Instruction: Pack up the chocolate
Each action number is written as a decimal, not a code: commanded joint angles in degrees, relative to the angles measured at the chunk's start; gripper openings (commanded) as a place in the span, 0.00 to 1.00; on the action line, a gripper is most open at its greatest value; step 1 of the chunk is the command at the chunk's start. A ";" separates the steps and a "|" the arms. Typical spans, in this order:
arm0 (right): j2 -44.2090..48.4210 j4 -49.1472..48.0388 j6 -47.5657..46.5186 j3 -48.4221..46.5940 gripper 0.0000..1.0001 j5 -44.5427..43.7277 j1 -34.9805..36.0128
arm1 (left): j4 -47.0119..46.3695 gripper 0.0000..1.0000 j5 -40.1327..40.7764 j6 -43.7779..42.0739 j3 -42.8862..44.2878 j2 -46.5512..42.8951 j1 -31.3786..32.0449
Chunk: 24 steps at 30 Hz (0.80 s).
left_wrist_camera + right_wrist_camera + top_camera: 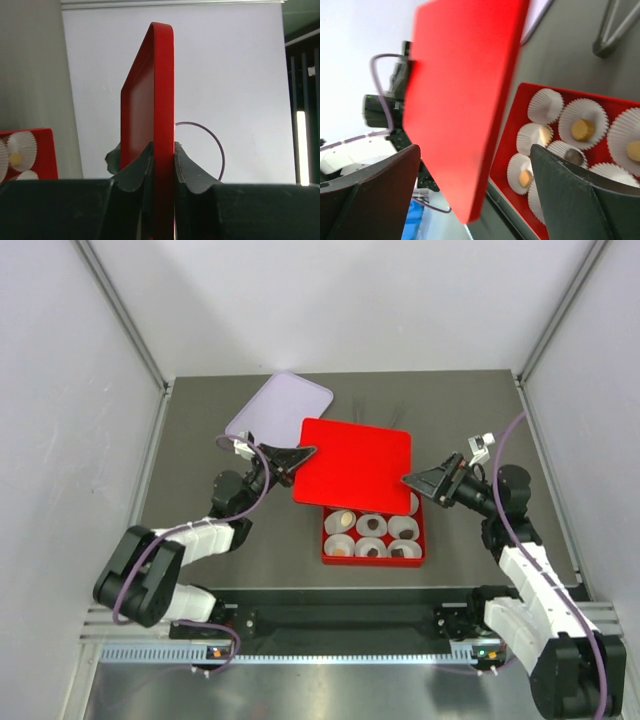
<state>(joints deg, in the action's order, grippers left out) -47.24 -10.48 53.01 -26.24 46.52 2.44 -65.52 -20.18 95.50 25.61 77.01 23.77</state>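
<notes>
The red box [327, 536] sits on the table at centre with several white paper cups in it. Chocolate pieces lie in the cups, tan ones [582, 129] and dark ones [574, 157]. Above the box's far half hangs the red lid [352, 465], tilted. My left gripper [305, 453] is shut on the lid's left edge; in the left wrist view the lid [161, 90] stands edge-on between the fingers [136, 170]. My right gripper [410, 480] is open at the lid's right corner. In the right wrist view the lid [465, 90] lies between the spread jaws of my right gripper [475, 147], apart from both.
A lavender tray [280, 405] lies at the back left, partly under the lid. Thin metal tongs [615, 30] rest on the mat behind the box. Grey walls close in the table on three sides.
</notes>
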 commanded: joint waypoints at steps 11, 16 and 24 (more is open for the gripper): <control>-3.29 -8.42 -3.26 2.77 0.58 -4.86 3.98 | -25.80 0.00 -2.58 4.69 -5.04 10.08 1.72; -0.57 1.73 -9.40 1.55 0.29 -7.48 3.98 | -24.93 0.10 -6.09 2.15 -6.00 11.06 2.60; 5.32 12.50 -19.18 3.30 0.00 -12.25 4.07 | 4.03 0.33 -10.05 -15.68 -5.31 0.08 3.47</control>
<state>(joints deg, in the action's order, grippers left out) -43.57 -0.43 41.87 -22.92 39.09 6.02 -65.91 -25.91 89.01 18.52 84.14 26.00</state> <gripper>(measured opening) 0.167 0.314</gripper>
